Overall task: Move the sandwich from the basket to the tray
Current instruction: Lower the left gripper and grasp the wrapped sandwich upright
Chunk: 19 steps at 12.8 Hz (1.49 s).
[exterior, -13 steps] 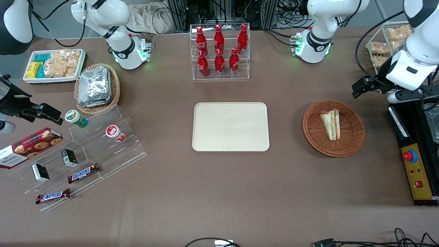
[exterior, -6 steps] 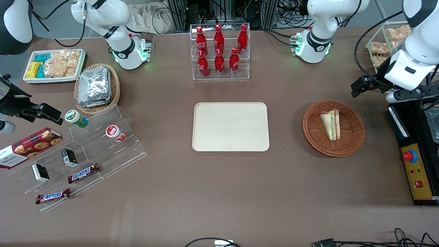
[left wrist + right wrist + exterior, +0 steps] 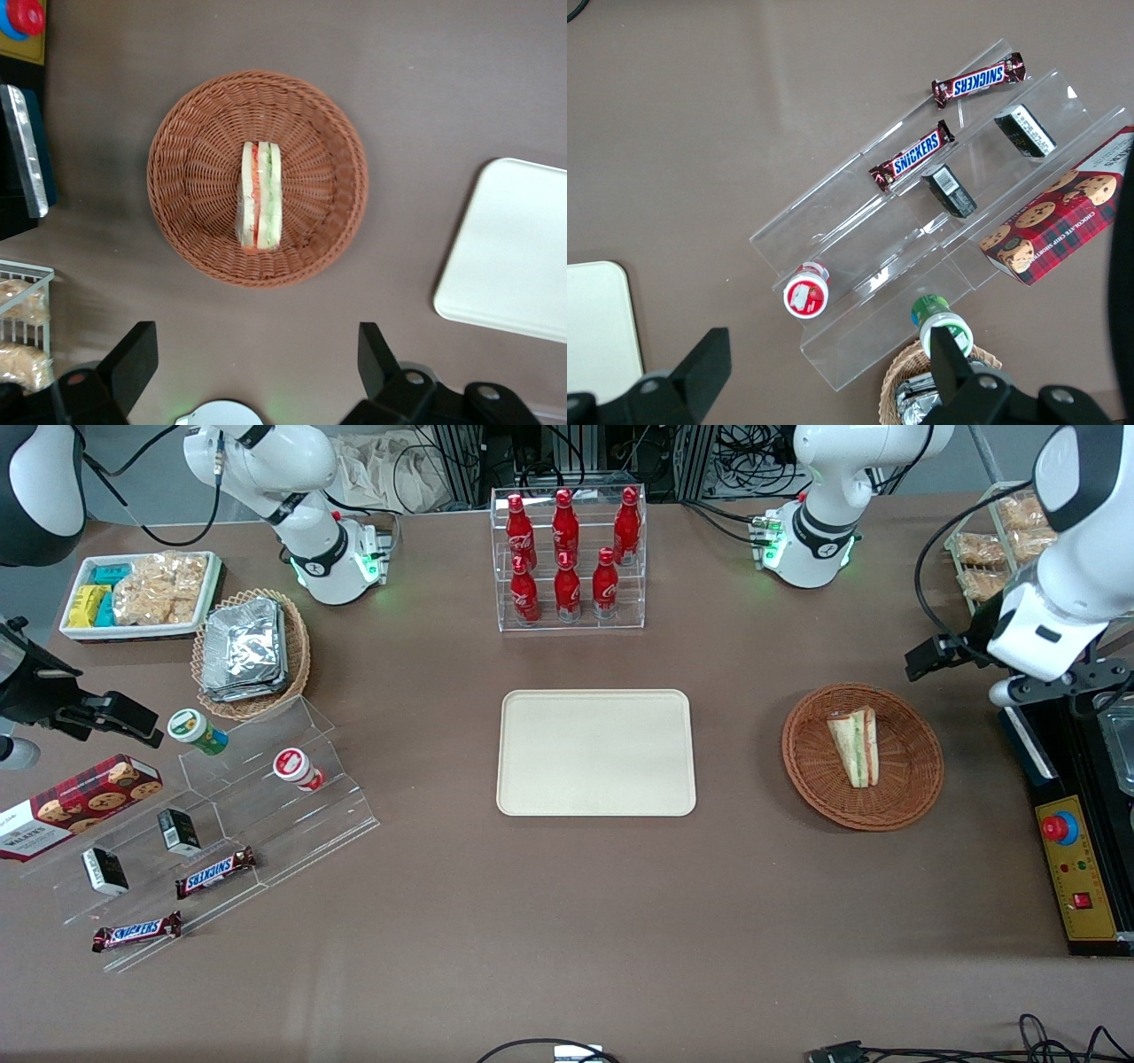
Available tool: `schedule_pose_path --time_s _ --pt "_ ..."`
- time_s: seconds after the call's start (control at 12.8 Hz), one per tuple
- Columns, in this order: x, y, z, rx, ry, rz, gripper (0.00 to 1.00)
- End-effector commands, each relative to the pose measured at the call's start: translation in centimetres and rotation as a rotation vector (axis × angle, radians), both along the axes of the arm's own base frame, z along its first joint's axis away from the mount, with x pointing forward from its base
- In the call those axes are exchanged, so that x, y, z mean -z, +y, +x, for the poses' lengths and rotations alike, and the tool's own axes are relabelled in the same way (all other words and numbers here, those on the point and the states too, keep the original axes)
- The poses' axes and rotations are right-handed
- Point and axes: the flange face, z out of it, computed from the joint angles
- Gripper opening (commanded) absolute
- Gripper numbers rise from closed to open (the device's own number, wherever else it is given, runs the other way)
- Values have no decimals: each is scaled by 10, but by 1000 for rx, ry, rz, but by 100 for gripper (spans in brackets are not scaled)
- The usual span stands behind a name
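Observation:
The sandwich [image 3: 855,746] [image 3: 259,197], a wedge of pale bread with green and red filling, lies on its side in the round reddish-brown basket [image 3: 802,766] [image 3: 177,159]. The cream tray [image 3: 595,753] [image 3: 518,248] sits bare at the table's middle, toward the parked arm's end from the basket. My left gripper [image 3: 1059,684] [image 3: 257,341] hangs high above the table, beside the basket toward the working arm's end, pointing down. It is open wide with nothing between its fingers [image 3: 133,354].
A black control box with a red button [image 3: 1072,850] lies close beside the basket. A wire rack of snack bags [image 3: 1001,540] and a rack of red bottles [image 3: 569,558] stand farther from the camera. Acrylic steps with snacks [image 3: 221,815] are at the parked arm's end.
The left arm's wrist has drifted slightly toward the basket and the front camera. The sandwich, basket and tray have not moved.

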Motion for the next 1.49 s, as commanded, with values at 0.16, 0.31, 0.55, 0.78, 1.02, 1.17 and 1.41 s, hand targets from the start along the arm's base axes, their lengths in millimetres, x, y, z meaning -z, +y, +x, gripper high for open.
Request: schedule_pose_path --time_s 0.16,0.31,0.55,0.78,1.02,1.17,1.41 --pt "120 9 -18 -35 -42 12 100" --pt "155 9 -17 -48 -32 11 100" --pt "211 15 -19 -60 -10 6 100" --pt "261 15 -25 -61 -19 1 100" --pt "294 14 -31 -59 -16 -2 100" --pt "296 14 -32 -59 -13 -2 100" --pt "296 14 -32 -59 -15 -2 97"
